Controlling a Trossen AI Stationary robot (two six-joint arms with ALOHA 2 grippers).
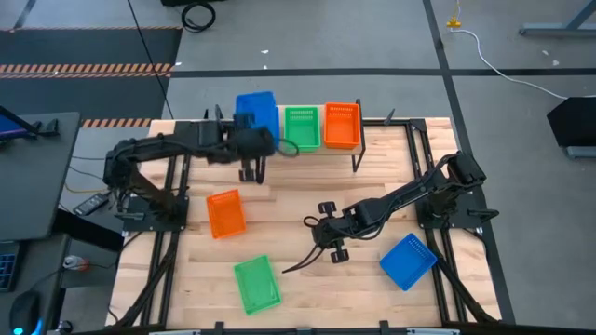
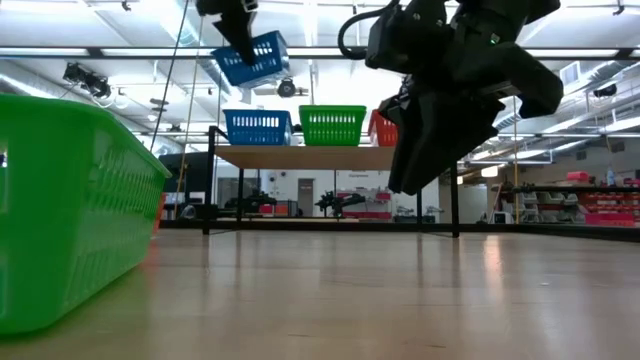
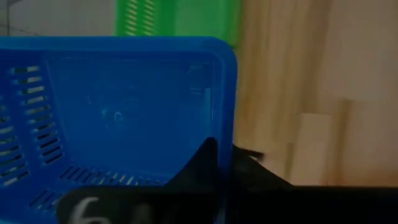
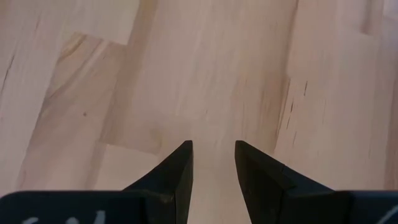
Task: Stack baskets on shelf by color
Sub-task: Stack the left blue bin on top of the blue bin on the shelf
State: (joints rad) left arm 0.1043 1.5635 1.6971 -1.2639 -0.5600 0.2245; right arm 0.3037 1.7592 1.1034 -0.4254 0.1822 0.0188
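Note:
My left gripper (image 2: 238, 30) is shut on a blue basket (image 2: 250, 58) and holds it tilted in the air above the shelf's (image 2: 300, 157) left end. On the shelf's plank stand, by their bottoms, a blue basket (image 2: 258, 127), a green basket (image 2: 333, 125) and an orange basket (image 1: 342, 125). On the table lie an orange basket (image 1: 225, 213), a green basket (image 1: 256, 284) and a blue basket (image 1: 408, 261). My right gripper (image 4: 213, 155) hangs open over bare table near the middle, with nothing between its fingers. My left gripper grips the held blue basket by one side wall (image 3: 225, 134), near a corner. One finger (image 3: 205, 158) is inside the basket and the other outside. The basket is lifted clear and hangs tilted above the blue basket on the shelf.
The shelf stands at the table's far edge on thin black legs (image 2: 208, 185). The green basket (image 2: 70, 210) on the table lies close to the low camera. Bare wood lies between the three loose baskets. Black frame rails (image 1: 163, 233) run along both table sides.

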